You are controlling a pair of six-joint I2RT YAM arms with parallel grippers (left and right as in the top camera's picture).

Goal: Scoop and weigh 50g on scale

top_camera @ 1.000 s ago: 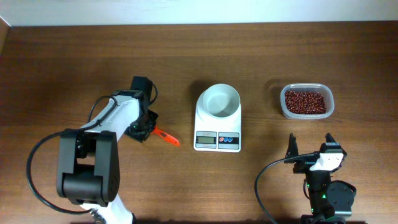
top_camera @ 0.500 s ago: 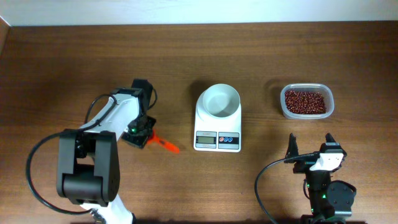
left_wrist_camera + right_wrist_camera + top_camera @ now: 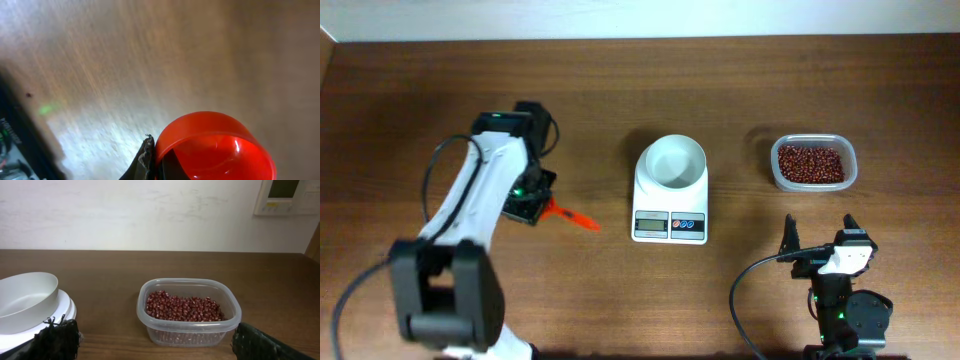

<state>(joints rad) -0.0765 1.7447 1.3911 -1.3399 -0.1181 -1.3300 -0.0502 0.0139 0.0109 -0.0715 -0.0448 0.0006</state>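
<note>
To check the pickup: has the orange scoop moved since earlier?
Yes. The orange scoop, held by the left gripper, shifted leftward in the overhead view, away from the scale.

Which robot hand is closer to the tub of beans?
Right. The right gripper sits just short of the bean container. The left gripper, holding the red scoop, is far beyond the scale.

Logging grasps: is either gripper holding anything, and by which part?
The left gripper is shut on the red plastic scoop; it grips the rim of the bowl. The right gripper stands open and empty.
</note>
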